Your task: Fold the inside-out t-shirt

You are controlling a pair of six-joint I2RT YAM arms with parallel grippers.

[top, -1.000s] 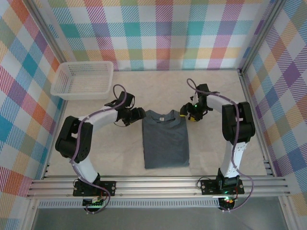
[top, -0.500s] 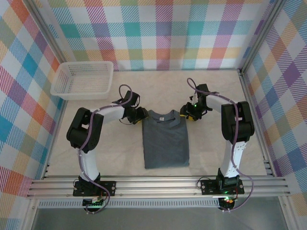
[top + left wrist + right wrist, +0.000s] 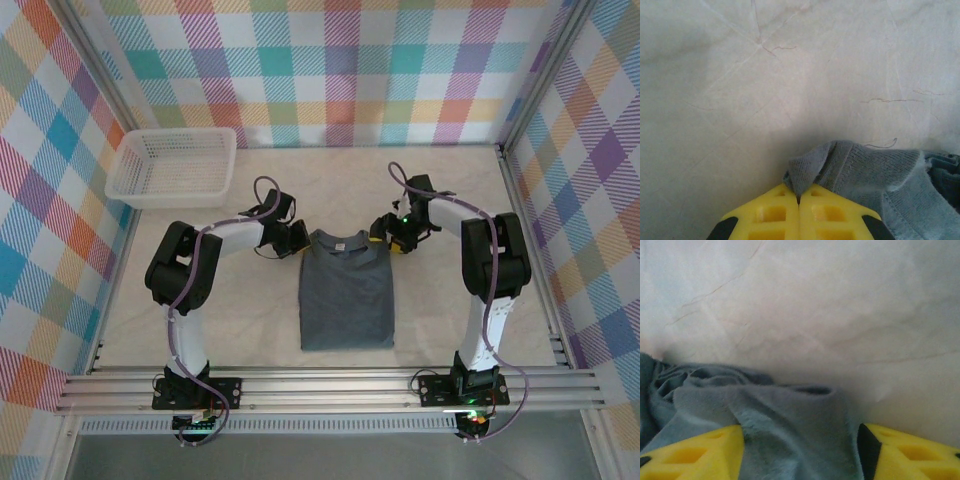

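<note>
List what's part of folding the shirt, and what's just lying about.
Part of the job:
grey t-shirt, lying on the table
left gripper, shut on a shirt corner near the collar
right gripper, open, cloth of the opposite corner between its fingers

Lying about:
white mesh basket, far left corner, apart from the shirt

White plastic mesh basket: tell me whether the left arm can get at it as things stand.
Likely not yet: the left gripper is shut on a corner of the dark grey t-shirt. Bare table lies between it and the white mesh basket.
</note>
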